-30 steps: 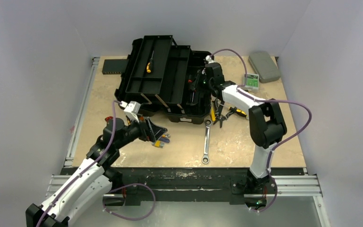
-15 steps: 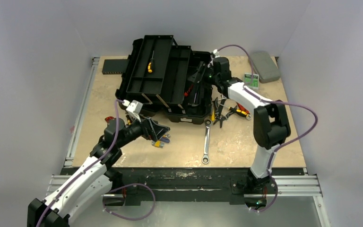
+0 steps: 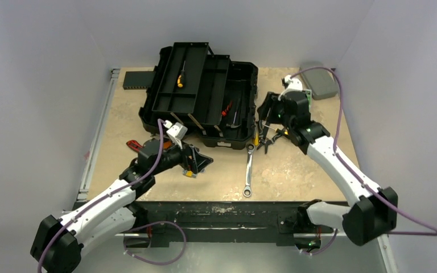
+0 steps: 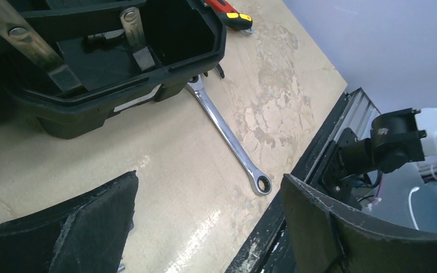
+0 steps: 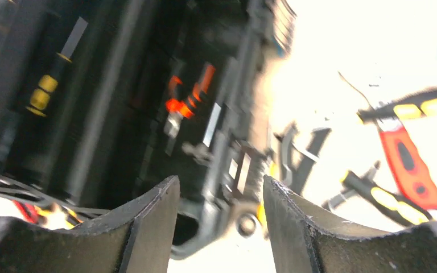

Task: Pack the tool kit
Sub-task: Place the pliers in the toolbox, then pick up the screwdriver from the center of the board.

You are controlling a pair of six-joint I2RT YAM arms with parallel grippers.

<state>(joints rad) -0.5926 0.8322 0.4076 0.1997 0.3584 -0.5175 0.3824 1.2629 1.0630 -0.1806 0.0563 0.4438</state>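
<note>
table (image 3: 296, 170): beige, mottled | walls (image 3: 45, 57): plain pale | left tool (image 4: 209, 187) wide | right tool (image 5: 221, 181) parted, empty

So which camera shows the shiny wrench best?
The left wrist view: the wrench is close, sharp and seen along its whole length, lying by the toolbox. The top view shows it whole too, but small. The right wrist view is too blurred to pick it out.

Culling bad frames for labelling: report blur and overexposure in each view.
Right wrist: motion-smeared throughout, toolbox streaked, table blown out to white. Left wrist: sharp, wrench crisp, mild sheen on the table. Top external: sharp, evenly lit, soft shadows.
</note>
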